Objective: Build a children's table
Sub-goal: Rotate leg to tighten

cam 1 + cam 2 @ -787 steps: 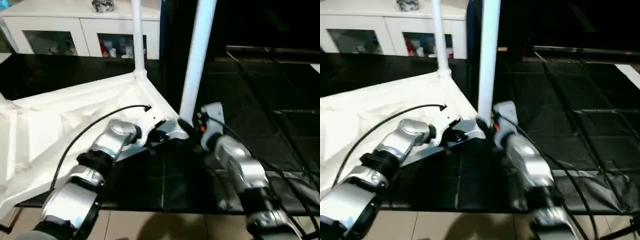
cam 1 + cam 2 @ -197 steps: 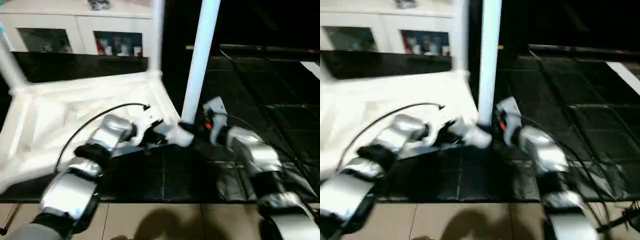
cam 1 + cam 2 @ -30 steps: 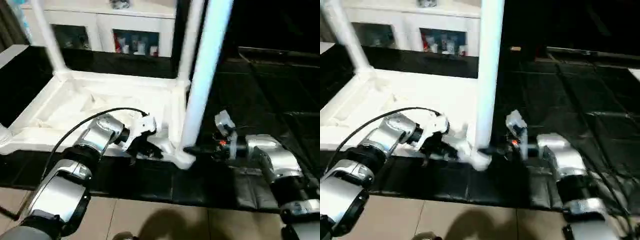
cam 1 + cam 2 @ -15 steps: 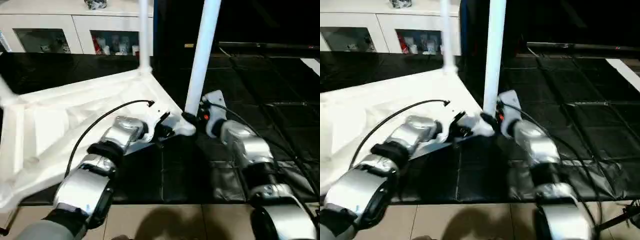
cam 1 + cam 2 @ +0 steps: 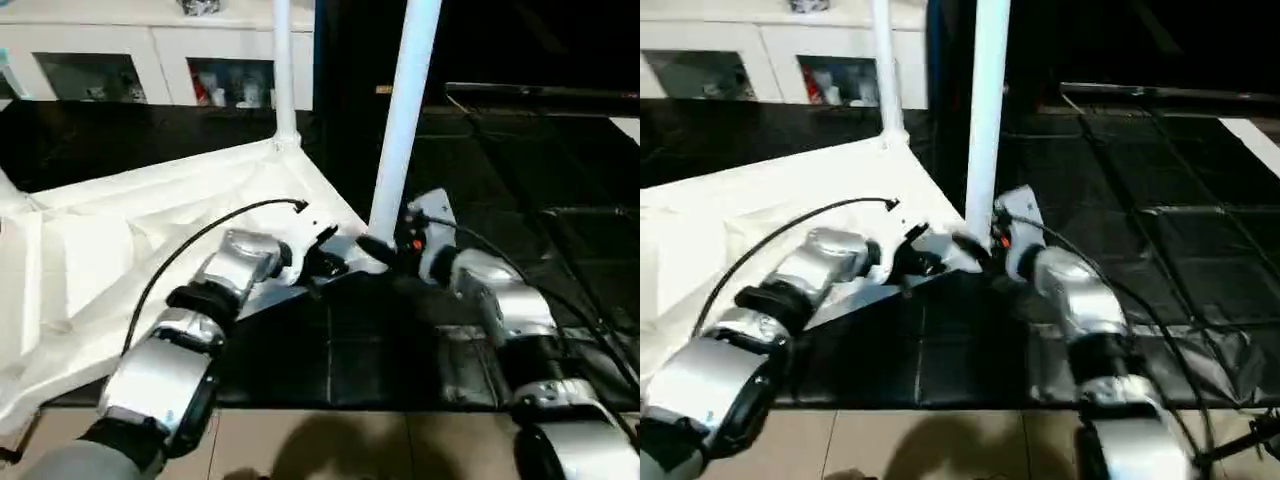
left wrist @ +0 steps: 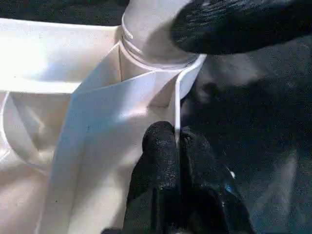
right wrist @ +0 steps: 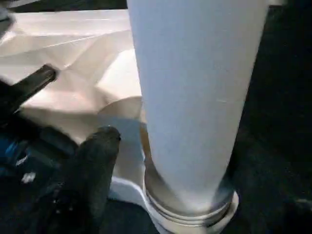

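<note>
Free room and obstacles around the near table corner.
Open black table covering [image 5: 560, 170] at right of frame and lower centre; blocked at centre by upright leg [image 5: 403, 120], at left by overturned table top [image 5: 120, 250], second leg [image 5: 282, 70] at upper centre, white cabinet [image 5: 150, 60] along the top edge.

Both head eyes look forward and down over silver forearms, while wrist cameras sit close, sharing the round white plastic corner socket [image 6: 158, 53].
</note>
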